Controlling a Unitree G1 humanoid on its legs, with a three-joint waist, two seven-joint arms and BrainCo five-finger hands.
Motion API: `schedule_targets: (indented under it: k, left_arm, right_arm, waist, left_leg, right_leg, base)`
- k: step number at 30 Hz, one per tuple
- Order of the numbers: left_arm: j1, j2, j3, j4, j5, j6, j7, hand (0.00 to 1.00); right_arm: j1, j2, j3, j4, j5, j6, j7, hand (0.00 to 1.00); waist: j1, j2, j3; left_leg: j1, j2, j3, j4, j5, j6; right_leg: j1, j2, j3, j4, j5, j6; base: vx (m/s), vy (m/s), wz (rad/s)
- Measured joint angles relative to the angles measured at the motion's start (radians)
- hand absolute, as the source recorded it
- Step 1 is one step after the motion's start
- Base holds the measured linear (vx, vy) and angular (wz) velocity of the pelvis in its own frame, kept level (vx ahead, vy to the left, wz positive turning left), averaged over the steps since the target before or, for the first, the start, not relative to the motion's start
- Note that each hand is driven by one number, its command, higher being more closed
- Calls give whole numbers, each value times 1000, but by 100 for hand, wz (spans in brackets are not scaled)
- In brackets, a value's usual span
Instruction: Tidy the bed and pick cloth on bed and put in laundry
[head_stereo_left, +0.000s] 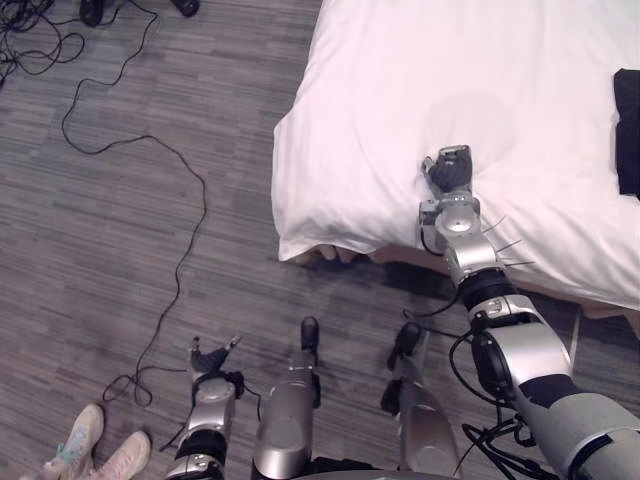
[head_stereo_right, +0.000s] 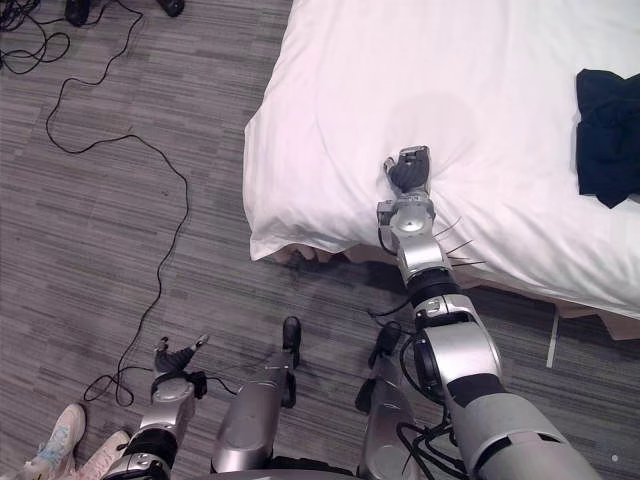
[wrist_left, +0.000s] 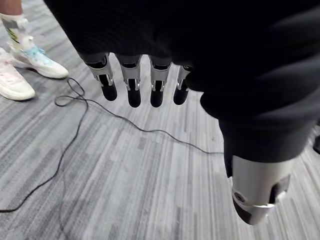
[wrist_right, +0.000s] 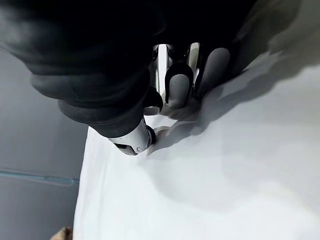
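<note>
White bedding: the white cover (head_stereo_left: 500, 90) is spread on the bed (head_stereo_right: 600, 308) and takes up the upper right of the frame. It looks mostly smooth, with soft folds by its lower left corner.
My right hand: the right hand (head_stereo_left: 450, 172) sits on the white cover near that corner. Up close, its fingers (wrist_right: 176, 87) are curled, with a bit of cover bunched against the thumb — I think it is pinching the cover.
My left hand: the left hand (head_stereo_left: 212, 358) hangs low at the lower left, over the grey floor (head_stereo_left: 100, 250). Its fingers are straight and it has nothing in it.
Thing to pick up: the dark cloth (head_stereo_right: 605, 135) lies in a heap on the white cover at the right edge of the frame, well apart from the right hand.
How it will feel: I think the dark cloth is light, soft and floppy — it will sag and may slip out of a weak pinch.
Where to grab: I would take a thick fold in the middle of the heap, not a thin edge, and keep the white cover out of the pinch.
Also here: a person's shoes (head_stereo_left: 95, 450) at the lower left corner.
</note>
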Motion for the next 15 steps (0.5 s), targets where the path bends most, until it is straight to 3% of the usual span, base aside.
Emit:
schedule_targets:
  k: [2, 4, 5, 6, 9, 13, 15]
  left_arm:
    - [-14, -5, -20, 9, -2, -2, 1, 0]
    - [-8, -13, -35, 11, -8, -8, 0, 0]
    - [-9, -12, -50, 11, -10, -8, -1, 0]
    - [-10, -14, -85, 10, -10, -17, -4, 0]
    - [-10, -36, -141, 12, -7, -34, -35, 0]
    - [3, -58, -168, 29, -7, -38, -53, 0]
    - [28, -59, -181, 29, -5, -38, -54, 0]
  right_arm:
    - [40, 13, 128, -51, 77, -25, 36, 100]
    - [90, 72, 362, -110, 199, -30, 160, 100]
    - [107, 87, 415, -115, 237, -24, 196, 100]
    - [148, 137, 537, -112, 308, 5, 267, 100]
    - [264, 283, 746, -117, 485, 61, 424, 100]
    - [268, 333, 743, -249, 592, 40, 464, 100]
    - [246, 325, 622, -325, 624, -12, 458, 100]
  waist:
    - [-4, 0, 0]
    - [-26, 0, 0]
    - [-25, 0, 0]
    - [-24, 1, 0]
    - [-18, 0, 0]
    - [-19, -10, -6]
    - [-32, -26, -30]
  left_leg:
    - [16, 2, 9, -13, 1, 1]
    - [55, 6, 19, -26, 0, 1]
    - [64, 9, 21, -28, 0, 0]
    - [84, 18, 30, -34, -1, -1]
    - [117, 31, 27, -54, -2, -4]
    - [160, 35, 29, -58, -6, -9]
    - [166, 35, 43, -58, -9, -12]
  right_leg:
    - [2, 1, 10, 0, -3, -4]
    - [28, 14, 16, -1, -15, -11]
    - [36, 16, 16, -1, -19, -12]
    - [53, 24, 14, -3, -28, -16]
    - [89, 41, 4, -19, -36, -21]
    - [140, 48, -1, -39, -36, -21]
    - [139, 49, 13, -39, -35, -20]
  base:
    - [69, 14, -20]
    - [86, 6, -19]
    - [83, -12, -10]
    - [73, -22, -6]
    - [82, -22, 4]
    - [62, 3, 1]
    - [25, 15, -16]
